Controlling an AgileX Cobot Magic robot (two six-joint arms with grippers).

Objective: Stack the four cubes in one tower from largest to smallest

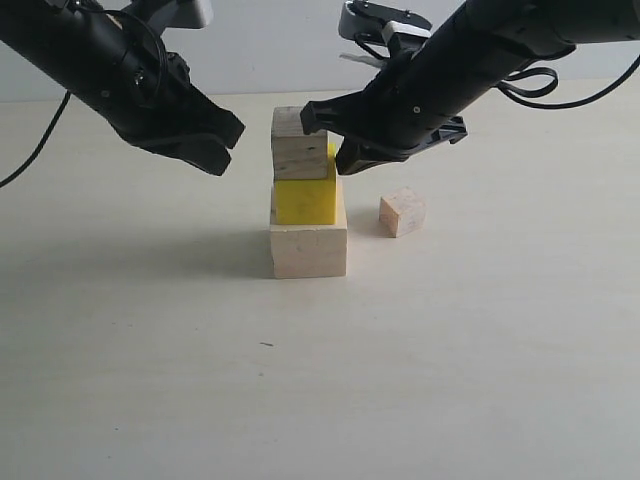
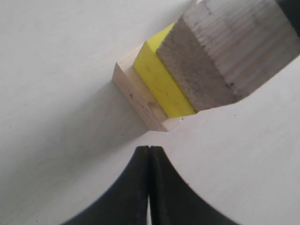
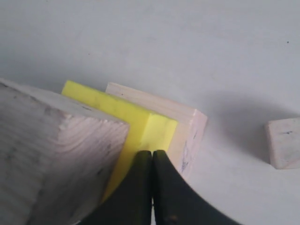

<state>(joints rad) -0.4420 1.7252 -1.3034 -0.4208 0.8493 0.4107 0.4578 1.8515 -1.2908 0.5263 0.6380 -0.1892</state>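
Note:
Three cubes stand as a tower: the largest pale wood cube (image 1: pixel 308 250) at the bottom, the yellow cube (image 1: pixel 305 202) on it, the layered plywood cube (image 1: pixel 299 145) on top, set slightly askew. The smallest tan cube (image 1: pixel 402 212) lies alone on the table to the tower's right. My left gripper (image 1: pixel 232 147) hangs shut and empty just left of the plywood cube. My right gripper (image 1: pixel 335 140) is shut and empty, close against the tower's right side at plywood and yellow height. In the wrist views the shut tips (image 2: pixel 149 149) (image 3: pixel 152 153) point at the tower; the tan cube (image 3: pixel 283 143) shows at the right wrist view's edge.
The pale table (image 1: pixel 150 350) is bare around the tower. Both black arms reach in from the back corners, with cables trailing behind them.

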